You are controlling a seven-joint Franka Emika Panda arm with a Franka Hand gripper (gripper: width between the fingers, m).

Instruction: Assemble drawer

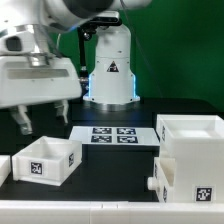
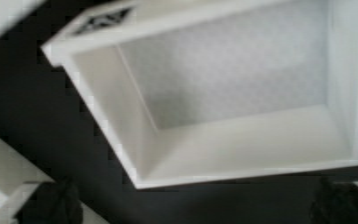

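behind the white rail nearest in the exterior view, a small open-top tray (image 1: 44,159) sits on the black table (image 1: 110,170) toward that view's left, a tag on its front. on the right stands the big white housing (image 1: 195,152), a second tray with a small knob (image 1: 152,186) low at its left side. above the left tray hangs the gripper (image 1: 42,113), fingers spread wide and empty. the wrist view looks down into the tray (image 2: 229,100). behind lies the marker board (image 1: 113,134), then the arm's base (image 1: 110,70).
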